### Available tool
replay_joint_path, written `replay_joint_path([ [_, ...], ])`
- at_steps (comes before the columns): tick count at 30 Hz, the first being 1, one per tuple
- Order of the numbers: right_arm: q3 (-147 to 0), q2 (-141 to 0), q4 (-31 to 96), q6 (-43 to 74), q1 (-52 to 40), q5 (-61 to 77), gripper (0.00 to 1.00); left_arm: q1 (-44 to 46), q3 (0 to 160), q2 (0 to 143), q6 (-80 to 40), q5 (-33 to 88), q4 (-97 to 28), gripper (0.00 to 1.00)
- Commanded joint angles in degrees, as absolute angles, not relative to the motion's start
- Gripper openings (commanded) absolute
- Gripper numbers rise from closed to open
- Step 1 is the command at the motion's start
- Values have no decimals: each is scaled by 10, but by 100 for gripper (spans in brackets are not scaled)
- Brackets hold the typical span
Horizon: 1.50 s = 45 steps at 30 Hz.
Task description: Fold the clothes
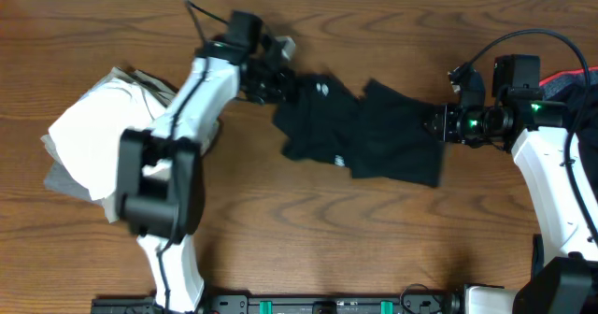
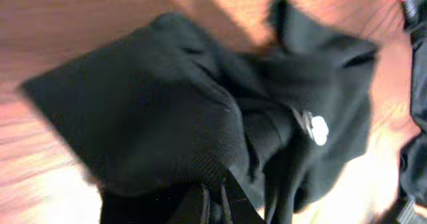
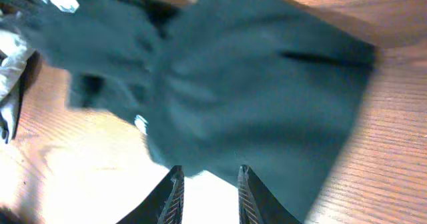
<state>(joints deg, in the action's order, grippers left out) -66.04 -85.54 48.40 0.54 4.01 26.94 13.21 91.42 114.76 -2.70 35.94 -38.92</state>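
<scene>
Left pincer (image 1: pixel 271 88) pinches the crumpled black fabric T-shirt (image 1: pixel 360 132), right pincer (image 1: pixel 437 124) sits narrow at its hem, grip unclear; spreading it probably needs an outward pull.

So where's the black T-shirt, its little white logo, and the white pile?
T-shirt (image 1: pixel 374 132), overhead view, middle of the black cloth.
Logo (image 2: pixel 319 129), left wrist view, on the white mark itself.
White pile (image 1: pixel 89 129), overhead view, its top white layer.

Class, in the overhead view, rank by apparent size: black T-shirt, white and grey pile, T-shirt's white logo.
Largest: black T-shirt and white and grey pile, alike, unranked; the left arm hides part of the pile.
Smallest: white logo.
</scene>
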Motion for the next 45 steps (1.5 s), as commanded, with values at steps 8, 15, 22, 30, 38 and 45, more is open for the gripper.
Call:
replay_joint_path([
  [8, -665, -853, 485, -5, 44, 270, 26, 197, 917, 1064, -7, 303, -409, 6],
  [15, -665, -853, 487, -5, 44, 253, 27, 300, 939, 1063, -18, 206, -435, 6],
  [22, -662, -854, 498, 18, 44, 157, 27, 395, 982, 1064, -43, 94, -454, 6],
  [30, -628, -887, 473, 77, 44, 109, 29, 428, 982, 1067, -107, 98, -411, 6],
  [38, -578, -937, 394, 105, 44, 166, 29, 429, 981, 1098, -171, 99, -322, 9],
  [45, -573, -945, 376, 105, 44, 168, 31, 437, 981, 1183, -173, 160, -268, 27],
])
